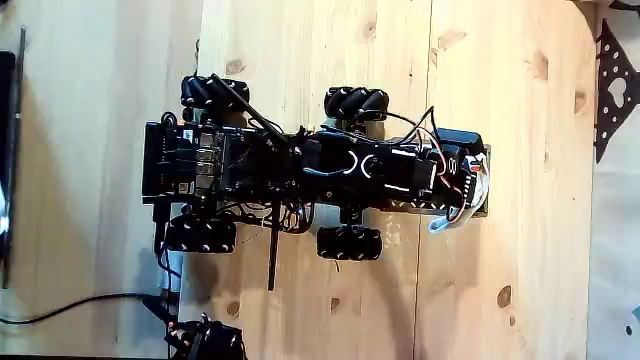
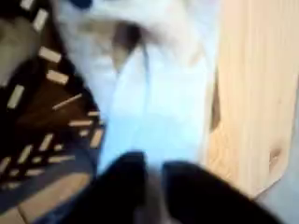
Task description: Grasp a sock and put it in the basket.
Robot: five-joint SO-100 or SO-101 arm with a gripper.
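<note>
The white sock (image 2: 159,84) is blurred and close in the wrist view. It runs down into the narrow gap between my gripper's (image 2: 154,187) two black fingers, which are shut on it. To its left lies the basket (image 2: 42,121), with a dark lattice floor and pale dots. In the fixed view my gripper (image 1: 470,185) is at the right end of the arm, over the basket. The sock (image 1: 481,186) shows white with a red-orange mark there, and a bluish end hangs past the lower edge.
The arm rides on a black wheeled chassis (image 1: 250,165) on pale wooden boards (image 1: 540,250). A black cable (image 1: 70,305) trails at the lower left. A dark perforated piece (image 1: 612,90) lies at the right edge and a black object (image 1: 8,150) at the left edge.
</note>
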